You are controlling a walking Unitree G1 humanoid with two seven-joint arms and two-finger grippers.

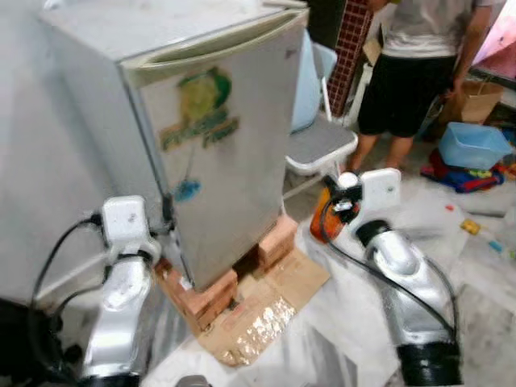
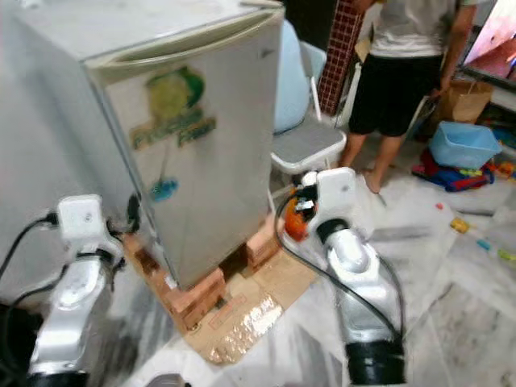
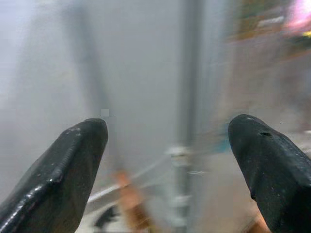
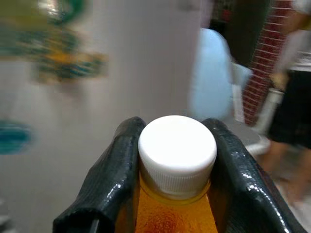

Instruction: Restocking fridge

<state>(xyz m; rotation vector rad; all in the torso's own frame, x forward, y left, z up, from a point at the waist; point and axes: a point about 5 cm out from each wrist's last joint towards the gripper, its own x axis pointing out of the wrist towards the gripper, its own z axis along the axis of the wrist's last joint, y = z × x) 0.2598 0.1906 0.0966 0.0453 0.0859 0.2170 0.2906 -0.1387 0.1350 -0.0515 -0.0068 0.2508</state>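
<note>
Item: 1 orange bottle (image 4: pixel 171 213), white cap (image 4: pixel 177 151), long axis upright across the fingers, clamped at the neck between both fingers (image 4: pixel 109 184) of the right gripper (image 4: pixel 176 170); in the head views it sits at approx 3 o'clock of the fridge (image 1: pixel 214 145), low, near the door's free corner. 1 fridge, small, silver, door shut, green/yellow sticker on front, stood on brick blocks (image 1: pixel 211 294) w/ flattened cardboard (image 1: pixel 266 310) underneath. Left gripper (image 3: pixel 170 160): fingers apart, nothing between them, pointed at the fridge's side wall at approx 8 o'clock of the door; left arm (image 1: pixel 121 274) is the closer one to the hinge-side corner, right arm (image 1: pixel 403 274) closer to the door's opening edge but occupied. Key relation: bottle lies just beside the shut door at its 3 o'clock, so door prob. has to open first, likely a job for the empty left gripper. Also noted: 1 white chair (image 1: pixel 322 145) at 2 o'clock behind fridge, 1 person (image 1: pixel 419 72) standing at 1 o'clock, 1 blue tub (image 1: pixel 474 145) on floor at far 3 o'clock
</note>
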